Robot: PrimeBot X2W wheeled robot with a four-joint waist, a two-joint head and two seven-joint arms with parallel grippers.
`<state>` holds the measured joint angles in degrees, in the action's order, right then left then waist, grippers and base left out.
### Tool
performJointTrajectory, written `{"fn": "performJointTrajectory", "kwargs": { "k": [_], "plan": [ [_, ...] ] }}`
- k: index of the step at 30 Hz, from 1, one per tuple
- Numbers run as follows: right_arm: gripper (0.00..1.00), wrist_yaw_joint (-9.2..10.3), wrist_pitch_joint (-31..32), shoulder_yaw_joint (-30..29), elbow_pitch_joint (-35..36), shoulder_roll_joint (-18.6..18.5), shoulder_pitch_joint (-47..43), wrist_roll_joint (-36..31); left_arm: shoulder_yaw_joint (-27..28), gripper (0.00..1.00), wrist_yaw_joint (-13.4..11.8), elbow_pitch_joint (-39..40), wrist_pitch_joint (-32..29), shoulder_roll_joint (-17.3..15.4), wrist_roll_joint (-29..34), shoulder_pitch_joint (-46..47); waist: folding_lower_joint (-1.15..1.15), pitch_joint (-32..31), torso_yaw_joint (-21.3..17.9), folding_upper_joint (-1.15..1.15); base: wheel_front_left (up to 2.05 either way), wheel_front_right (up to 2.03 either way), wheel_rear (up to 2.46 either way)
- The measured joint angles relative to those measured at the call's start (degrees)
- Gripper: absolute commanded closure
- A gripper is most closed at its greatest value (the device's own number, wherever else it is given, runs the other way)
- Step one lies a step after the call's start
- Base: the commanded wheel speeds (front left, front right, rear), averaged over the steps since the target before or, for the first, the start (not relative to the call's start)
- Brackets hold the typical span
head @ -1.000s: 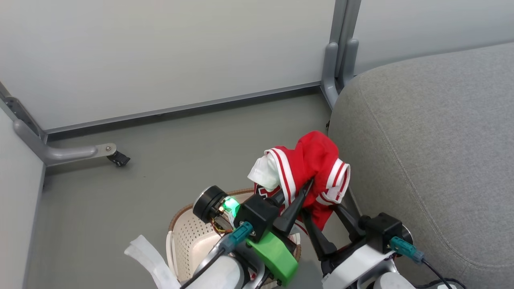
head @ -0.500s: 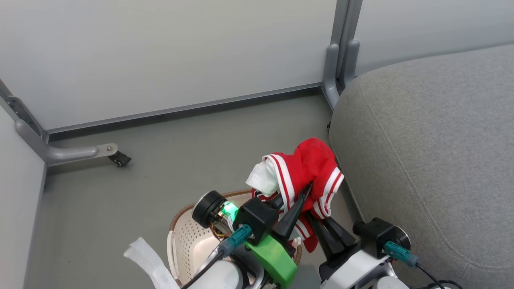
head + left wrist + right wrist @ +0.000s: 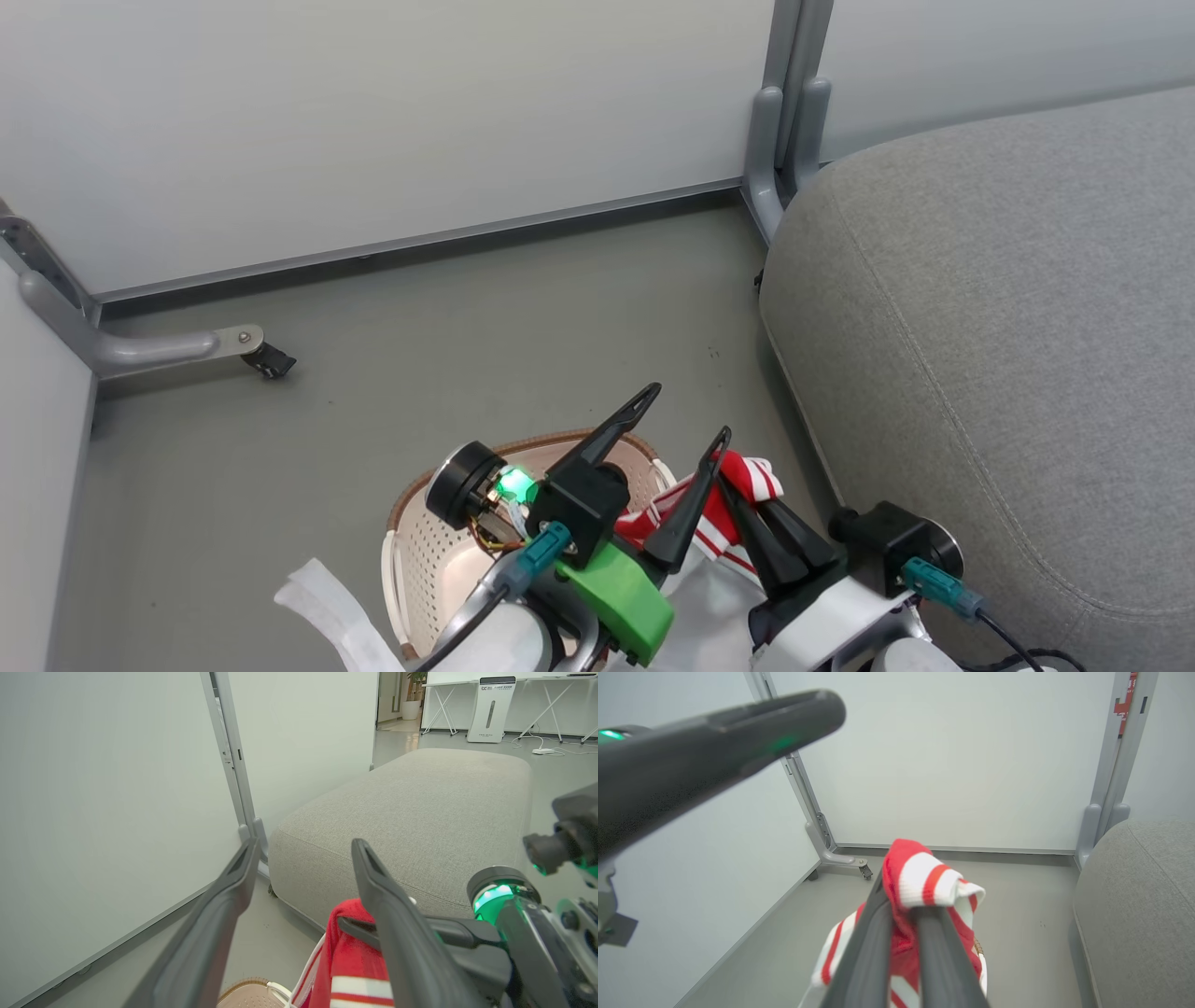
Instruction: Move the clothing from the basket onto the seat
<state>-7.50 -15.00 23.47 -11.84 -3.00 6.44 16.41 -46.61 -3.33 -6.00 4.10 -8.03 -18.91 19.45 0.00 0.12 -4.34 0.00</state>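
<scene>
Sprung wide since a second ago, my left pincer point(image 3: 686, 411) has let go of the clothing point(image 3: 754, 474), which has sunk from a high bunch to a low red-and-white wad, while my right pincer point(image 3: 901, 914) has snapped together on it

At far left the basket point(image 3: 417, 560) sits on the grey floor point(image 3: 373, 373) under my arms, its inside mostly hidden, so I cannot tell whether a second garment waits there

Next across, my left fingers point(image 3: 224, 896) stand well apart and empty, the nearer one just beside the cloth; should it brush or hook a fold as I swing away, the garment could be tugged out of my other hand

At centre the clothing hangs by the basket's right rim, clamped between my right fingers point(image 3: 873, 952) by what looks like a striped hem alone; so slim a bite may slip, dropping it back in or onto the floor, and the loose folds hanging below could catch the rim and drag the basket along

At right the seat point(image 3: 1008, 327) lies near but untouched; its edge is rounded, so a garment released too early, I judge, would slide off
</scene>
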Motion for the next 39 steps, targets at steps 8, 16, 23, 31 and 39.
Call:
{"fn": "performJointTrajectory", "kwargs": {
  "k": [8, 16, 23, 31, 39],
  "plan": [
    [1.00, 0.00, 0.0, -1.8, 1.8, -0.2, 0.5, -1.2, 0.7, 0.00, -1.5, -0.6, 1.0, -1.4, 0.8, 0.0, 0.00, 1.1, -1.0, 0.00, 0.00, 0.00, 0.00],
    [1.00, 0.00, 0.0, -5.7, 6.8, -0.3, 2.5, -3.1, 1.7, 0.00, -2.2, -0.4, 2.3, -3.6, 0.6, -0.5, 0.00, 3.9, -3.1, 0.00, 0.00, 0.00, 0.00],
    [1.00, -0.01, 0.0, -13.0, 13.7, -0.9, 8.6, -4.4, 1.4, 0.00, -1.4, 1.3, 1.9, -4.0, 1.1, 1.3, 0.00, 8.8, -5.4, 0.00, 0.00, 0.00, 0.00],
    [1.00, -0.01, 0.0, -25.3, 19.5, -5.9, 23.9, -3.9, 0.4, 0.00, 1.1, 2.6, -0.2, -4.7, 3.2, 8.3, 0.00, 17.2, -7.6, 0.00, 0.00, 0.00, 0.00],
    [1.00, -0.01, 0.0, -38.5, 19.8, -17.2, 42.8, -3.2, 0.0, 0.00, 3.4, 4.7, -2.9, -6.4, 5.7, 15.2, 0.01, 27.9, -8.8, 0.00, 0.00, 0.00, 0.00]
  ]
}}
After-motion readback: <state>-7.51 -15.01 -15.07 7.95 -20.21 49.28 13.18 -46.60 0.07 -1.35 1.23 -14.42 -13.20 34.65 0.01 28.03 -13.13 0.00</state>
